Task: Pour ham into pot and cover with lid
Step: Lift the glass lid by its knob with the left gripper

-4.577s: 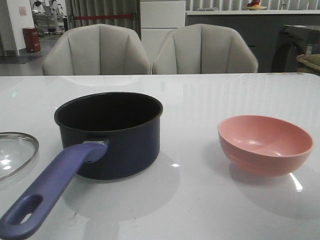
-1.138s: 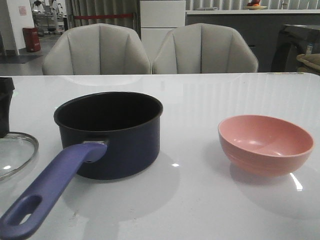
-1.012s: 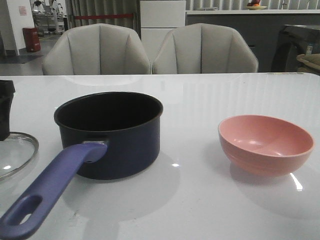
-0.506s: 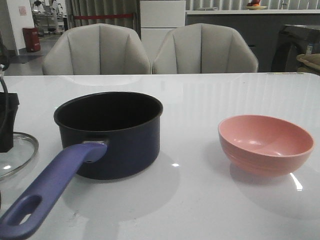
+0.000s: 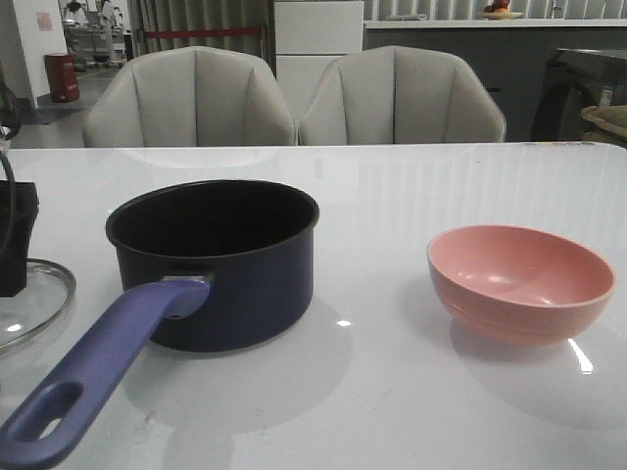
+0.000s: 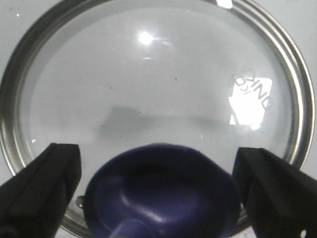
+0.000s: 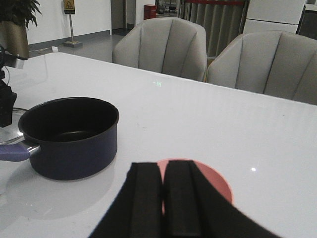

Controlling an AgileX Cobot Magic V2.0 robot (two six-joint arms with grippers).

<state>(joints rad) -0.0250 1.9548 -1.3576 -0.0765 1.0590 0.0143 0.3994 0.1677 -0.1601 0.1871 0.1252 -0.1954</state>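
Note:
The dark navy pot stands left of centre, its long blue handle pointing toward me; it also shows in the right wrist view. The glass lid lies flat at the far left. My left gripper hangs over it. In the left wrist view the lid's rim fills the frame, and my left gripper is open with the blue knob between its fingers, not touching. My right gripper is shut and empty, near the pink bowl. No ham shows in any view.
The pink round bowl sits at the right of the white table; its visible inside looks bare. Two grey chairs stand behind the far edge. The lid lies close to the pot's left side.
My left gripper has come into the front view at the far left and settled over the lid. The pot, the bowl and the lid have not moved.

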